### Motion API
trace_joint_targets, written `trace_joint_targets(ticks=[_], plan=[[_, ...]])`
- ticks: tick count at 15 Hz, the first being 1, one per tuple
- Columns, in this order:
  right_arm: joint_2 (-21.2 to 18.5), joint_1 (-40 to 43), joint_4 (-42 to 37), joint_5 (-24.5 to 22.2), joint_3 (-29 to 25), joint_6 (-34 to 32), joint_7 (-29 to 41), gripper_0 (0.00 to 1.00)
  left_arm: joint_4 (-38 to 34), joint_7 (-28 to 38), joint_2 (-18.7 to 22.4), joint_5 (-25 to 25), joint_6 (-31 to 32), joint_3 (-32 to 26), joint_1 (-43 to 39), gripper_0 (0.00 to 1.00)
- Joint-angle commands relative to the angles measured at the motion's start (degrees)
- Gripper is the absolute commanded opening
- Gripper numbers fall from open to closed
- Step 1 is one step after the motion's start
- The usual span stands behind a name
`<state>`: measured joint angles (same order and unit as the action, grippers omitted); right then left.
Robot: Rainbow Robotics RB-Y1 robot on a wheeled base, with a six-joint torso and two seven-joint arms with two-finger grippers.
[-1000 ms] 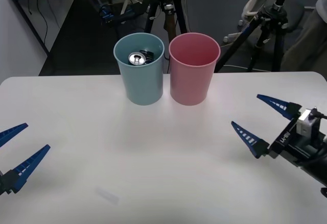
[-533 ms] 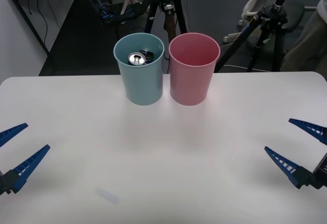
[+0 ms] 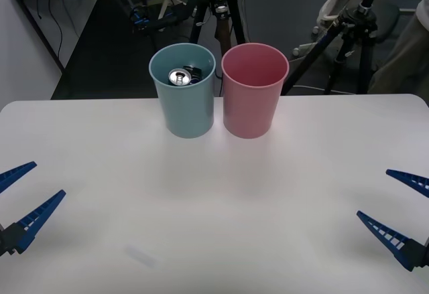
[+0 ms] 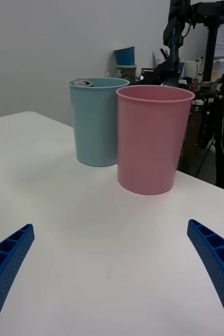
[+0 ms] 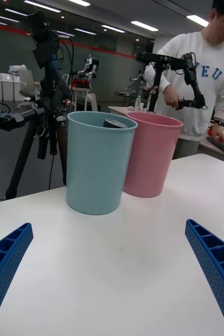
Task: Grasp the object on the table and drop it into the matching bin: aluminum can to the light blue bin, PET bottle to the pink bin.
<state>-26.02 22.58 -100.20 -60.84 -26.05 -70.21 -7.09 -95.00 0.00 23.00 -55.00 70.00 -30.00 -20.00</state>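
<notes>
we're holding left gripper (image 3: 20,200) and right gripper (image 3: 402,213) spread wide, empty, at near table (image 3: 214,207) edges | aluminum can (image 3: 179,77) sitting inside light blue bin (image 3: 183,103) | pink bin (image 3: 253,100) beside it | drop looking done

From above, we looked forward and down across the counter (image 3: 214,193). Each wrist camera sat low near the counter, facing the light blue bin (image 3: 182,100) and pink bin (image 3: 253,96), which all views shared.
</notes>
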Motion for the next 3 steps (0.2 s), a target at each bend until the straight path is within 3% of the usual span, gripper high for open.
trace_joint_targets(ticks=[1,3], plan=[[0.00,0.36,0.01,1.07,-0.06,-0.71,-0.21,1.00,0.00,0.00,0.00,0.00,0.00,0.00,0.00,1.00],[0.00,0.36,0.01,1.07,-0.06,-0.71,-0.21,1.00,0.00,0.00,0.00,0.00,0.00,0.00,0.00,1.00]])
